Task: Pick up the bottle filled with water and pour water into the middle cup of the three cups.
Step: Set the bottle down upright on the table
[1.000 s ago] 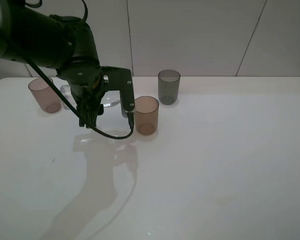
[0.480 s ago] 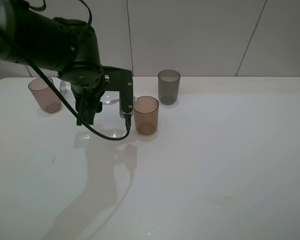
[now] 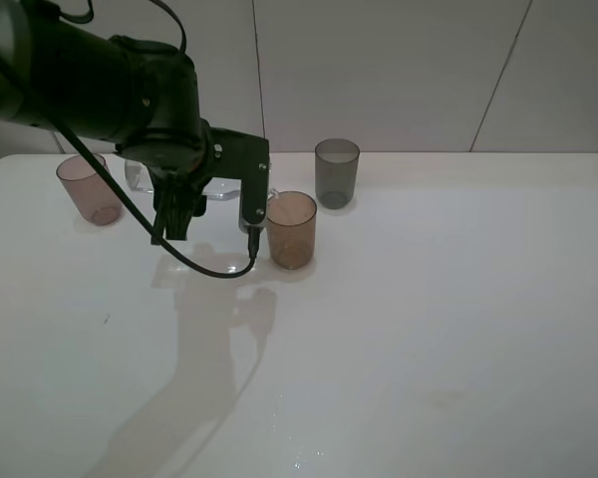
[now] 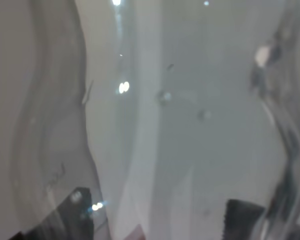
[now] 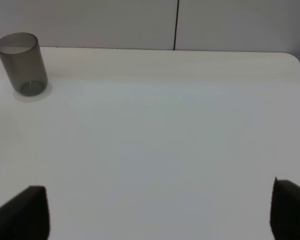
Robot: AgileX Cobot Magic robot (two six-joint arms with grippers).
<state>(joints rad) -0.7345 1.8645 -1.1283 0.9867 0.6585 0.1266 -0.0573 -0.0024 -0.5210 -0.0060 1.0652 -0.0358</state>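
My left gripper [image 3: 212,219] is shut on the clear bottle [image 3: 219,188] and holds it lying nearly level above the table. The bottle's open neck points at the rim of the amber middle cup [image 3: 291,230], just to its right. In the left wrist view the bottle [image 4: 180,125] fills the frame between the dark fingertips [image 4: 75,212]. I cannot make out a stream of water. The pinkish-brown cup [image 3: 88,189] stands at the left and the dark grey cup [image 3: 336,172] at the back. My right gripper [image 5: 155,210] is open and empty over bare table.
The white table [image 3: 429,319] reaches to a tiled wall at the back. The dark grey cup also shows in the right wrist view [image 5: 22,62]. The left arm's cable [image 3: 214,269] hangs low to the left of the amber cup.
My left gripper has risen slightly and drawn back with the bottle, whose base now shows past the arm on the left. The cups have not moved.
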